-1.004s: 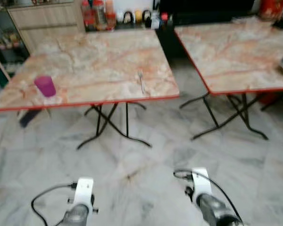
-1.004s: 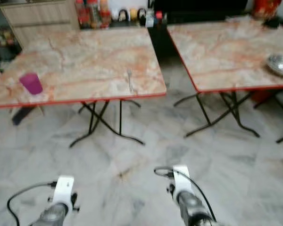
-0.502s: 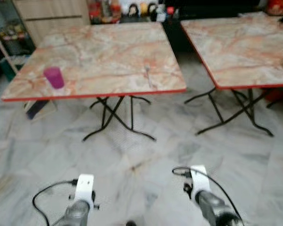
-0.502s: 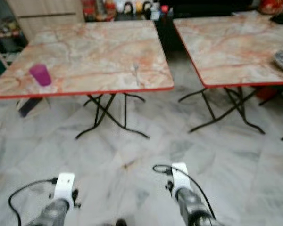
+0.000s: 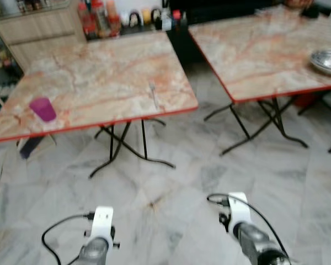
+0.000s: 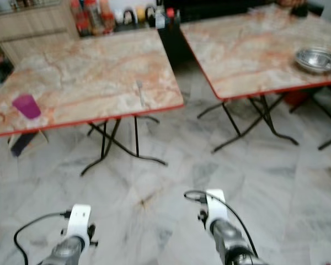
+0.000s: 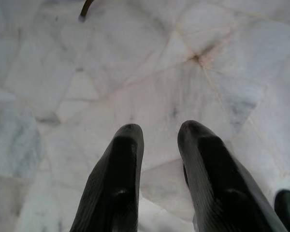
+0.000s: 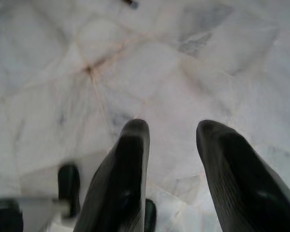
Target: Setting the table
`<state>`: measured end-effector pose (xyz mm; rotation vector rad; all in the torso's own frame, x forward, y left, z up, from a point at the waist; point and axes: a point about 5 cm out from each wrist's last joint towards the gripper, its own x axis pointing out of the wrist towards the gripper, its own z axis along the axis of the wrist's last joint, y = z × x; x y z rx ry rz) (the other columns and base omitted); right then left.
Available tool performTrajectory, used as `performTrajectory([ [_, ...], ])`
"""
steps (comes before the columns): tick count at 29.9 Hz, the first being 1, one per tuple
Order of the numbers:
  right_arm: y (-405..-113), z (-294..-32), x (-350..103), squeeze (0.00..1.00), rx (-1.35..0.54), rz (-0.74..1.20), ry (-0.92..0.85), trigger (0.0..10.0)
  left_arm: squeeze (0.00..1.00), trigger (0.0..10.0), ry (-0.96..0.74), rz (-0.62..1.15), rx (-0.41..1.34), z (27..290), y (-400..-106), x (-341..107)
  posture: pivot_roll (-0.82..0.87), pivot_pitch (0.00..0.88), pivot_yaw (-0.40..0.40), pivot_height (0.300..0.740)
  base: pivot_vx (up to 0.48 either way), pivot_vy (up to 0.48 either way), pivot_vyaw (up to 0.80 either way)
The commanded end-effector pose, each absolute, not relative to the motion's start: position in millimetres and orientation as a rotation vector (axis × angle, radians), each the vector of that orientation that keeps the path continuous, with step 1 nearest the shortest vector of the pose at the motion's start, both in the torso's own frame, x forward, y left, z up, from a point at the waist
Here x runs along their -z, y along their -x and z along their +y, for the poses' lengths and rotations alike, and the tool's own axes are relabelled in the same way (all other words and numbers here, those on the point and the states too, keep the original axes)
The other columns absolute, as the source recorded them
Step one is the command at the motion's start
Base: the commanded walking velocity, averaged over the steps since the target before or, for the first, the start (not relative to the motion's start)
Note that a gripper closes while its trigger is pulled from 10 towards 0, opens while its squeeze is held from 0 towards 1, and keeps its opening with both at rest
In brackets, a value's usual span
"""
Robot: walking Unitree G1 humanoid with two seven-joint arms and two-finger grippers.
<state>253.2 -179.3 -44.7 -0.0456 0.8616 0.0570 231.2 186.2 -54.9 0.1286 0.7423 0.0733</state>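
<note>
Two folding tables w/ marble-look tops and red edges stand ahead on a grey marble floor (image 5: pixel 171 182). The near table (image 5: pixel 99 77) sits at about 11 o'clock from the robot; on it a purple cup (image 5: pixel 43 109) near the front-left edge and a fork (image 5: pixel 153 95) near the front-right corner, well apart from each other. The second table (image 5: pixel 265 49) is at about 1 o'clock, w/ a metal bowl (image 6: pixel 318 58) near its right edge. Bottles and jars (image 5: pixel 99 16) line the back wall at 12.

Both arms hang low over the floor, well short of the tables. Left gripper (image 7: pixel 157 133): fingers apart, nothing between them, floor tiles below. Right gripper (image 8: pixel 171 128): fingers apart too, holding nothing.

Wrist views give the finger gaps and floor; eye views give the tables, cup, fork and bowl. Right eye view shows the whole bowl; left eye view cuts it at the edge.
</note>
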Motion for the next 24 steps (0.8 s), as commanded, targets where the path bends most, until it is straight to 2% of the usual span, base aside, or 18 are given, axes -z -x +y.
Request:
performTrajectory([
  [1, -257.1, -168.6, 42.8, 0.0, -0.107, 0.852, 0.064, 10.0, 0.0, 10.0, -0.14, 0.753, -0.093, 193.7, -229.1, 55.4, -0.03, 0.047, 0.041, 0.74, 0.416, 0.0, 0.0],
  [4, -257.0, -168.7, 42.9, 0.0, -0.108, 0.853, 0.064, 10.0, 0.0, 10.0, -0.14, 0.753, -0.094, 193.7, -229.1, 55.4, -0.03, 0.047, 0.041, 0.74, 0.416, 0.0, 0.0],
  [7, -256.7, -168.5, 43.0, 0.0, -0.113, 0.849, 0.056, 10.0, 0.0, 10.0, -0.143, 0.754, -0.093, 193.1, -228.7, 55.7, -0.03, 0.029, 0.037, 0.74, 0.415, 0.0, 0.52],
  [14, -255.9, -167.5, 43.6, 0.0, -0.133, 0.852, 0.072, 10.0, 0.0, 10.0, -0.145, 0.757, -0.092, 192.4, -228.5, 56.1, -0.03, 0.015, 0.035, 0.74, 0.411, 0.0, 0.0],
  [19, -255.4, -167.6, 43.9, 0.0, -0.143, 0.856, 0.087, 10.0, 0.0, 10.0, -0.146, 0.757, -0.09, 192.0, -228.8, 55.9, -0.03, 0.008, 0.034, 0.74, 0.411, 0.0, 0.64],
  [24, -256.1, -168.0, 43.4, 0.0, -0.124, 0.853, 0.072, 10.0, 0.0, 10.0, -0.147, 0.755, -0.091, 192.5, -229.7, 55.3, -0.03, 0.015, 0.033, 0.74, 0.414, 0.0, 0.0],
])
